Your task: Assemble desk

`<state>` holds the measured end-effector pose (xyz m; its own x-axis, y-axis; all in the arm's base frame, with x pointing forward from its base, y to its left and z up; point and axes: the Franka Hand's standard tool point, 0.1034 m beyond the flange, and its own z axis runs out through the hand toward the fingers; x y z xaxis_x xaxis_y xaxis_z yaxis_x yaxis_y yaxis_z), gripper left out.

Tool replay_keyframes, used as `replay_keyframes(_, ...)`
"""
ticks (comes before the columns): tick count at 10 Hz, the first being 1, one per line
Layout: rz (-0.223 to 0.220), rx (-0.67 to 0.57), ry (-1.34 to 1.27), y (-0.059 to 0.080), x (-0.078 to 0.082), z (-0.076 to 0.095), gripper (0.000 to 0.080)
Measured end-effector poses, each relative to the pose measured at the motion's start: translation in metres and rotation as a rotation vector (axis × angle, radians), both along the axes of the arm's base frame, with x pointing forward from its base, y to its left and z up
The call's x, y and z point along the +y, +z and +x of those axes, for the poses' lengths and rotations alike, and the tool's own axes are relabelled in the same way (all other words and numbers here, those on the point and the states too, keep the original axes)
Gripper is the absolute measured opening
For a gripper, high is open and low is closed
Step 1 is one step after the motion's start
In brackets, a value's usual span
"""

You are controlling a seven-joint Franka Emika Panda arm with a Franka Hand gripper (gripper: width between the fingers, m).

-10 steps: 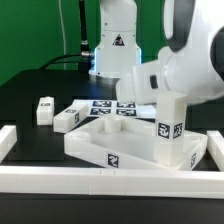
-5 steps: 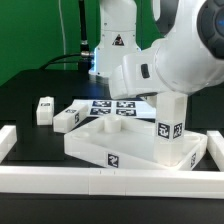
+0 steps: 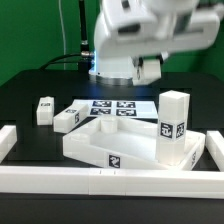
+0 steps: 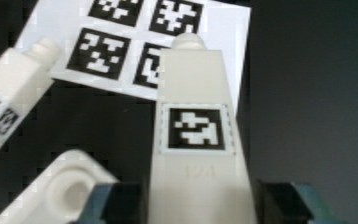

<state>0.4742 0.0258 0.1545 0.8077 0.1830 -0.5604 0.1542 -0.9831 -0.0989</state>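
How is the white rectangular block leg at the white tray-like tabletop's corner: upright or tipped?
Upright: the leg stands on end, sides vertical.

No word, brand or number can be read anywhere; the only signs are black-and-white square markers. In the exterior view two stand on the upright leg (image 3: 172,128), one on the front wall of the tabletop (image 3: 114,159), one on the small leg (image 3: 43,110) at the exterior view's left, and several on the marker board (image 3: 112,107). The wrist view shows four of the board's markers clearly.
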Motion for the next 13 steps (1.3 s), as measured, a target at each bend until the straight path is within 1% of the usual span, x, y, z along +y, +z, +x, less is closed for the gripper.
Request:
replay_keyframes(1, 0.005, -0.050, 0.000, 0.001, -0.002, 0.006, 0.0288)
replay_keyframes(2, 0.008, -0.130, -0.001, -0.003, -0.002, 0.012, 0.0288)
replay_keyframes(3, 0.011, -0.183, -0.003, -0.002, -0.003, 0.011, 0.0288)
replay_keyframes(4, 0.014, -0.272, -0.007, -0.003, -0.004, 0.017, 0.0288)
replay_keyframes(5, 0.017, -0.339, -0.010, -0.003, -0.005, 0.018, 0.0288)
replay_keyframes(6, 0.026, -0.375, -0.017, -0.004, -0.008, 0.023, 0.0288)
replay_keyframes(7, 0.039, -0.430, -0.020, 0.002, -0.014, 0.034, 0.0288)
replay_keyframes(8, 0.051, -0.464, -0.034, 0.012, -0.026, 0.041, 0.0288)
replay_keyframes(9, 0.046, -0.492, -0.034, 0.016, -0.029, 0.046, 0.0288)
replay_keyframes(10, 0.049, -0.588, -0.040, 0.016, -0.030, 0.054, 0.0288)
replay_keyframes(12, 0.051, -0.731, -0.054, 0.014, -0.034, 0.053, 0.0288)
replay_keyframes(13, 0.050, -0.809, -0.055, 0.013, -0.037, 0.057, 0.0289)
